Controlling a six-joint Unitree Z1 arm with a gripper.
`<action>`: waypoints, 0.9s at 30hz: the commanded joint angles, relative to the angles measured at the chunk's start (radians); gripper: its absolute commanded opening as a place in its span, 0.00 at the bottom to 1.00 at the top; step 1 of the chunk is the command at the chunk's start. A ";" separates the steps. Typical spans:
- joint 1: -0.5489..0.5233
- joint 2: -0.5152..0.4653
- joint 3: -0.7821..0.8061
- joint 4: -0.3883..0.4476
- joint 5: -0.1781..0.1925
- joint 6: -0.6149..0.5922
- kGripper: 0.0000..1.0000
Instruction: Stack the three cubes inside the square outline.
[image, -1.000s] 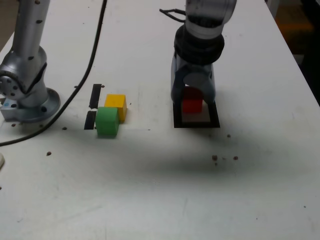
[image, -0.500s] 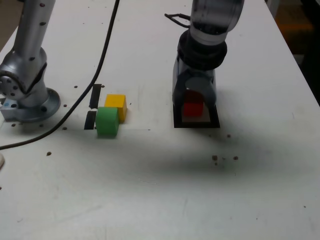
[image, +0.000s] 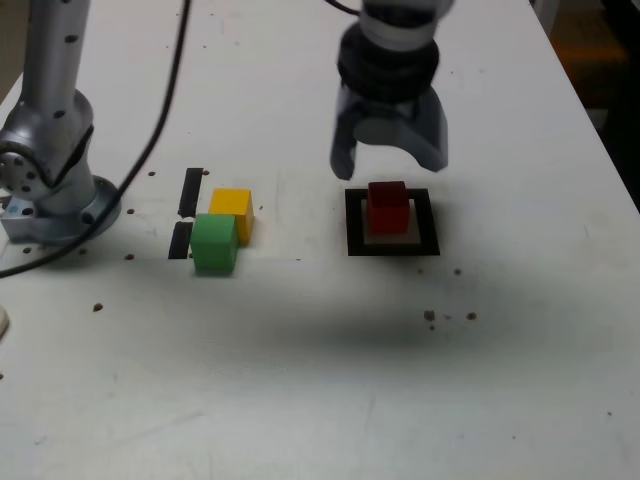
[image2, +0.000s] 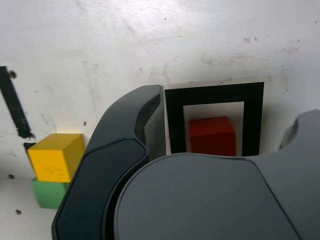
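Observation:
The red cube rests inside the black square outline, free of the fingers. My gripper hangs open just above and behind it, its two fingers spread wider than the cube. The yellow cube and the green cube sit side by side, touching, on the table toward the exterior view's left. In the wrist view my gripper straddles the outline from above.
Two short black tape strips lie just left of the green and yellow cubes in the exterior view. The arm's silver base stands at the far left, with a black cable running past it. Small dark specks dot the white table.
The gripper opened, let go of the red cube inside the outline, and rose above it. The cube stays put; the green and yellow cubes have not moved.

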 joint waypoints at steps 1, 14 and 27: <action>0.008 -0.086 0.045 0.024 0.004 -0.016 1.00; 0.038 -0.301 0.330 0.136 -0.041 -0.018 1.00; 0.020 -0.236 0.503 -0.107 -0.189 0.048 0.99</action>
